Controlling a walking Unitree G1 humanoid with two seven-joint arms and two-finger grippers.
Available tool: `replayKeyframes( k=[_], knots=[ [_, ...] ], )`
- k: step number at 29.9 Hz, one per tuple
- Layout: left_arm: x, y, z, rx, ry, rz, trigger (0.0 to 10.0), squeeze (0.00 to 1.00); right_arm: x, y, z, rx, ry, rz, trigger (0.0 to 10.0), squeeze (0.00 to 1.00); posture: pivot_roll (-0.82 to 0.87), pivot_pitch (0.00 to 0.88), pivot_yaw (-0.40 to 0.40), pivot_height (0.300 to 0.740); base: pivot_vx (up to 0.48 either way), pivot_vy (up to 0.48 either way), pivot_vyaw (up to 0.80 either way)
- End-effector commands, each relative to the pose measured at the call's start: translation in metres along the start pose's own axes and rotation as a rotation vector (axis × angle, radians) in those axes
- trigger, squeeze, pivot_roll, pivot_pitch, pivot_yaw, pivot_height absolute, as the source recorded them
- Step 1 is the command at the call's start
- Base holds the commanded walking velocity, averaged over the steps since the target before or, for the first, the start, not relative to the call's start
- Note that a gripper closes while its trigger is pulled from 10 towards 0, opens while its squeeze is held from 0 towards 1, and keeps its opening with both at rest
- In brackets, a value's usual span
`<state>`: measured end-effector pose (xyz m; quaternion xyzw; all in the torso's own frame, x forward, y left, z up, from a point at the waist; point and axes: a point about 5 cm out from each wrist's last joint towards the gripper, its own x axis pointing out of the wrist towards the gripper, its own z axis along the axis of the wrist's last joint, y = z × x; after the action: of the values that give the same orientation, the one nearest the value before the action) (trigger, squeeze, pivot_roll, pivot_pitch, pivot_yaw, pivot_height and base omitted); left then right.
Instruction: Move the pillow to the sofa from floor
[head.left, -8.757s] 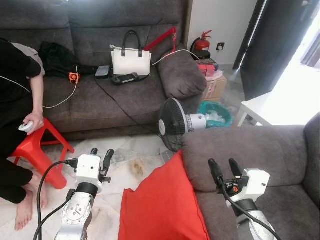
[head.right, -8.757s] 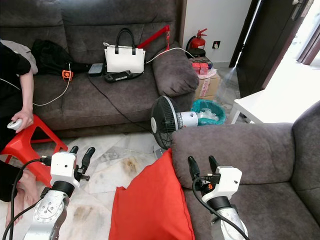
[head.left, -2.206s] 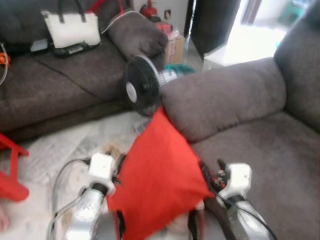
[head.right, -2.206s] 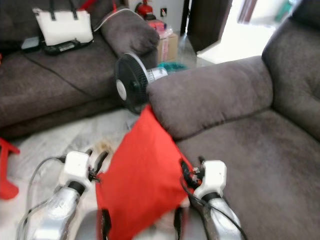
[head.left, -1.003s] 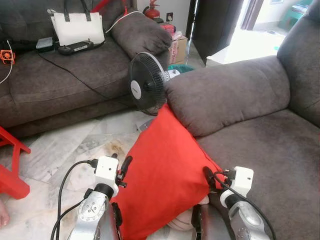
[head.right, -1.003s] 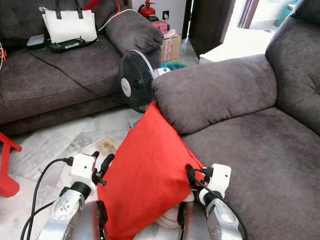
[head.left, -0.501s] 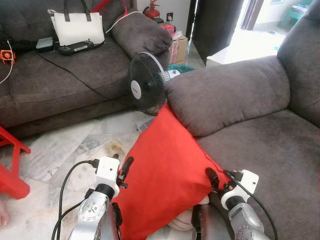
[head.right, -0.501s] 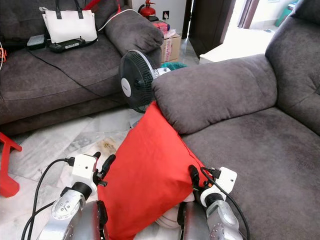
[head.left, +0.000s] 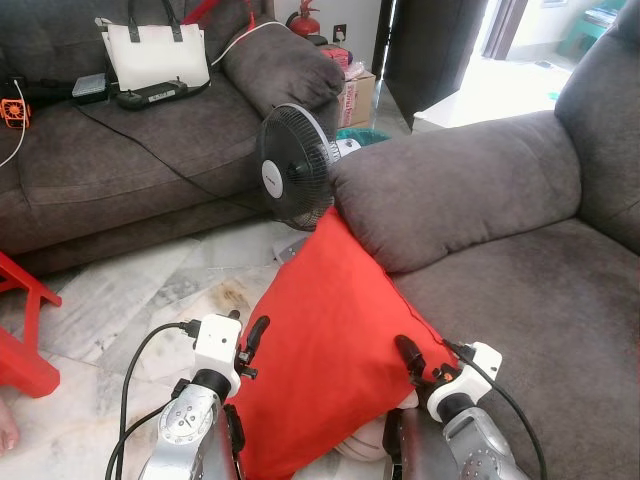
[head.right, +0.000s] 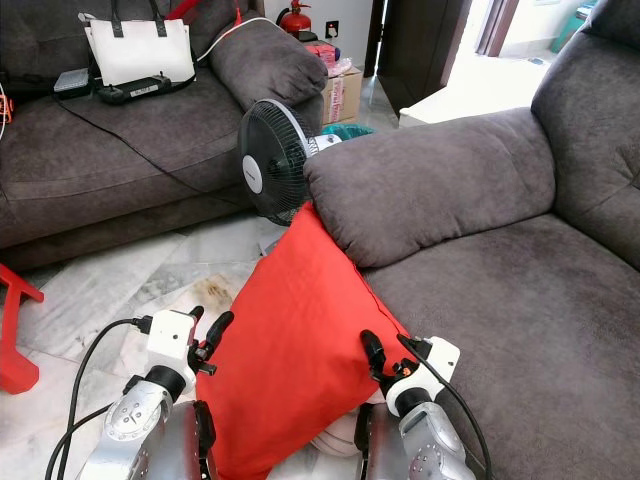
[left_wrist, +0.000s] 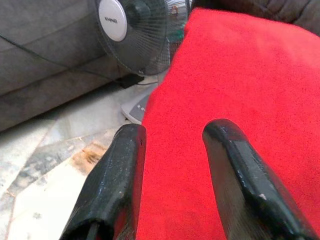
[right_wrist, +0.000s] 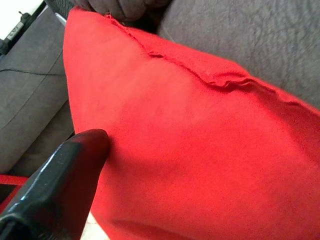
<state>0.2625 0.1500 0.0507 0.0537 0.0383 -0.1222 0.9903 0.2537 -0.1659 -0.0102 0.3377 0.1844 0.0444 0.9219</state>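
Left tool (head.left: 248, 340) at the left edge of the red pillow (head.left: 335, 340), its two black fingers (left_wrist: 117, 185) spread apart, the pillow's edge lying between them without a firm pinch. Right tool (head.right: 375, 360) pressed against the pillow's right corner, one black finger (right_wrist: 60, 180) lying on the red fabric; cannot tell how far open, the other finger hidden.

Pillow standing tilted on the marble floor (head.left: 110, 300), top corner leaning against the armrest of the near grey sofa (head.left: 520, 270), right edge lying along the front of its seat. Just behind the pillow's top corner, a black standing fan (head.left: 292, 180) on the floor, between the two sofas.

On the far grey sofa (head.left: 130, 170), a white handbag (head.left: 152, 55) standing upright, a black device (head.left: 150, 97) just in front of it, and a black cable running across the seat. Beside that sofa's armrest, a cardboard box (head.left: 357, 98) with pink packs on top. Red stool (head.left: 20, 340) at the left edge of the floor.
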Motion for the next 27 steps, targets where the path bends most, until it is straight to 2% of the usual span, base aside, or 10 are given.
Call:
replayKeyframes(
  k=[1, 12, 13, 14, 15, 16, 17, 27],
  knots=[
    [0.000, -0.003, -0.002, 0.003, 0.015, -0.018, 10.0, 0.00, -0.001, 0.000, -0.001, 0.015, -0.005, 0.007, 10.0, 0.00, 0.06, 0.040, -0.047, 0.518, 0.000, 0.000, 0.00],
    [0.001, -0.004, -0.002, 0.001, 0.009, -0.015, 10.0, 0.00, 0.003, 0.010, 0.006, 0.066, -0.096, 0.073, 10.0, 0.00, 0.06, 0.041, -0.048, 0.518, 0.000, 0.000, 0.00],
    [0.001, -0.004, -0.002, 0.001, 0.009, -0.015, 10.0, 0.00, 0.003, 0.010, 0.006, 0.065, -0.097, 0.076, 9.3, 0.00, 0.06, 0.041, -0.048, 0.518, 0.000, 0.000, 0.00],
    [0.001, -0.004, -0.002, 0.000, 0.010, -0.015, 10.0, 0.00, 0.003, 0.011, 0.006, 0.066, -0.098, 0.078, 4.9, 0.00, 0.06, 0.042, -0.047, 0.518, 0.000, 0.000, 0.00],
    [0.001, -0.004, -0.002, 0.000, 0.010, -0.015, 10.0, 0.00, 0.003, 0.011, 0.006, 0.067, -0.100, 0.080, 1.1, 0.00, 0.06, 0.042, -0.047, 0.518, 0.000, 0.000, 0.00],
    [0.001, -0.004, -0.002, 0.000, 0.010, -0.015, 10.0, 0.00, 0.003, 0.011, 0.006, 0.067, -0.100, 0.080, 1.1, 0.00, 0.06, 0.042, -0.047, 0.518, 0.000, 0.000, 0.00],
    [0.001, -0.004, -0.002, 0.000, 0.011, -0.015, 10.0, 0.00, 0.003, 0.011, 0.006, 0.067, -0.100, 0.084, 0.0, 0.00, 0.06, 0.042, -0.047, 0.518, 0.000, 0.000, 0.00],
    [0.002, -0.004, -0.003, 0.002, 0.016, -0.018, 10.0, 0.00, 0.002, 0.015, 0.007, 0.077, -0.126, 0.125, 0.0, 0.00, 0.06, 0.045, -0.046, 0.518, 0.000, 0.000, 0.00]
  ],
)
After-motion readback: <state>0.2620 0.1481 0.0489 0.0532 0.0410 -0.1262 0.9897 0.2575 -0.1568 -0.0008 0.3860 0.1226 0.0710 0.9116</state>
